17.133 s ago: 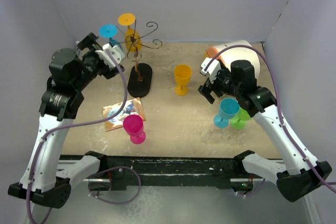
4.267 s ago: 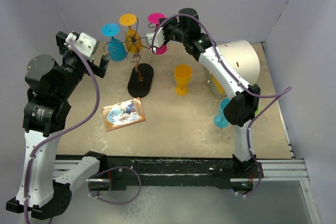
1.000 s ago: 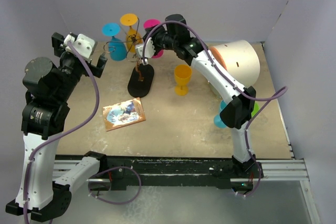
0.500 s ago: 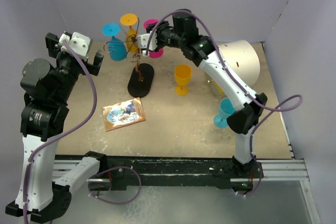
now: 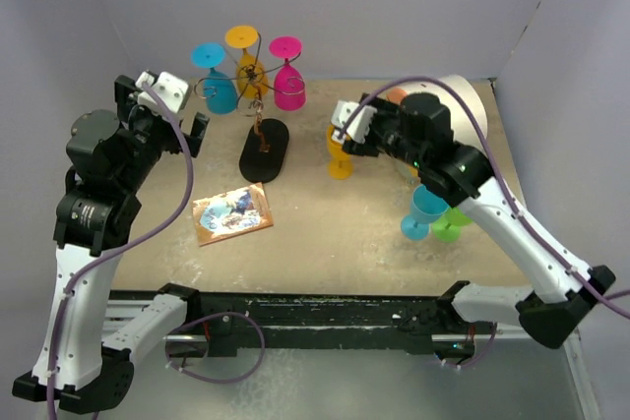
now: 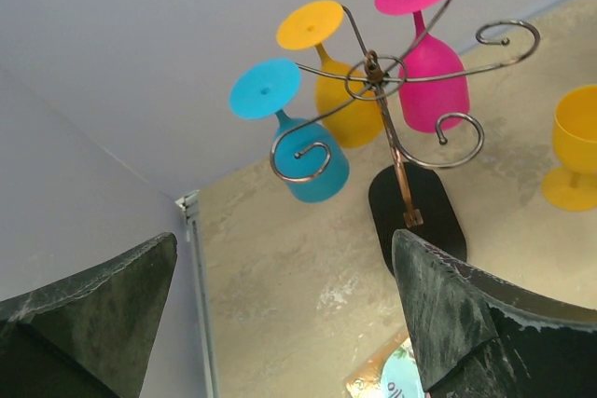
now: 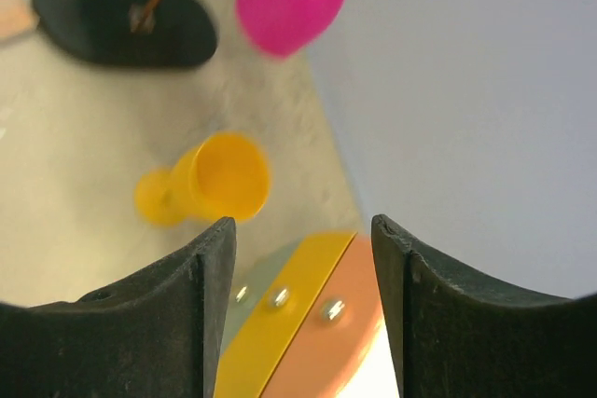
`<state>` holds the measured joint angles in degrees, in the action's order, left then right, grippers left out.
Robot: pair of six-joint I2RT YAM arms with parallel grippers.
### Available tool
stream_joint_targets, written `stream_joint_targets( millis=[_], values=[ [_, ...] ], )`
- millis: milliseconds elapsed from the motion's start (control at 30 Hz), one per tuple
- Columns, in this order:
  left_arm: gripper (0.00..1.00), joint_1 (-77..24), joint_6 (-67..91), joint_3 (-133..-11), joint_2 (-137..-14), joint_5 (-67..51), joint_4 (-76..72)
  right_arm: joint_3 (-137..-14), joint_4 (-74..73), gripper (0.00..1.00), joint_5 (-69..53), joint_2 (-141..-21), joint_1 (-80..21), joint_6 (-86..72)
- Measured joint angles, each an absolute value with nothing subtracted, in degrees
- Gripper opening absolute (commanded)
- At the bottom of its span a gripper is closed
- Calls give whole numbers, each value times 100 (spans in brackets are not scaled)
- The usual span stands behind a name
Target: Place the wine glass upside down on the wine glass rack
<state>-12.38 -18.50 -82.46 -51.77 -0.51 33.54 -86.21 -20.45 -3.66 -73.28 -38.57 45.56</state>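
Note:
The wine glass rack (image 5: 254, 76) stands at the back left on its black oval base (image 5: 263, 150). A pink wine glass (image 5: 288, 86) hangs upside down on it beside a blue one (image 5: 219, 92) and a yellow one (image 5: 243, 56); the left wrist view shows the pink glass (image 6: 431, 81) on a curled arm of the rack (image 6: 373, 72). My right gripper (image 5: 338, 130) is open and holds nothing, well to the right of the rack, above an upright yellow glass (image 5: 341, 156). In its own view, the right gripper (image 7: 303, 230) has nothing between its fingers. My left gripper (image 5: 160, 113) hovers open left of the rack.
An upright blue glass (image 5: 425, 209) and a green one (image 5: 451, 221) stand at the right. A white and orange drum-shaped object (image 5: 463, 95) lies at the back right. A printed card (image 5: 232, 215) lies on the tabletop in front of the rack. Walls close in on three sides.
My right gripper let go of the pink glass, opened wider and drew back to the right; the glass stays hanging on the rack. The left arm shifted slightly.

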Motion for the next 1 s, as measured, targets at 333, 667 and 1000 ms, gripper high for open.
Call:
stream_joint_targets(
  millis=[333,667,1000],
  values=[
    [99,-1210,-1861,-7697,-5183,-436,3573,-6646,-3188,73,-60,-5527,-2668,4088],
    [99,-1164,-1863,-7413,-5107,-729,3660,-6394,-3734,71,-423,-5085,-987,3199],
    [99,-1162,-1872,-7273,-5061,-808,3653,-6401,-4689,60,-443,-5863,-895,2993]
  ],
)
